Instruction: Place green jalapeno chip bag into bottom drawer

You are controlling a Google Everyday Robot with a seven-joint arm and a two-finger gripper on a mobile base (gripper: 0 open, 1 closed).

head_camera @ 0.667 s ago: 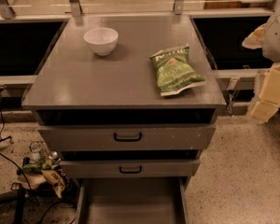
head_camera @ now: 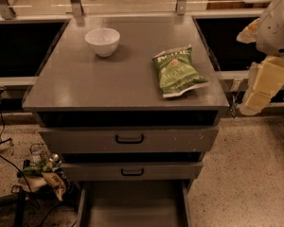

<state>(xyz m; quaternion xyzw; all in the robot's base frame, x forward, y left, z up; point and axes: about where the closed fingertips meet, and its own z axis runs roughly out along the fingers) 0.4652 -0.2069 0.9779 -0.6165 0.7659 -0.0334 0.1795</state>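
The green jalapeno chip bag (head_camera: 177, 71) lies flat on the right side of the grey cabinet top (head_camera: 99, 79), near its right edge. The bottom drawer (head_camera: 132, 205) is pulled out at the foot of the cabinet, and the floor that shows is bare. My gripper (head_camera: 255, 96), with cream-coloured fingers under a white arm, hangs to the right of the cabinet. It is beside the bag, apart from it, and holds nothing that I can see.
A white bowl (head_camera: 102, 41) stands on the back left of the cabinet top. Two grey drawers with black handles (head_camera: 129, 138) sit above the bottom drawer. Cables and small packets (head_camera: 45, 171) lie on the floor at the left. Dark recesses flank the cabinet.
My gripper has shifted a little to the left, toward the cabinet's right edge. The bag, the bowl and the drawers have not moved.
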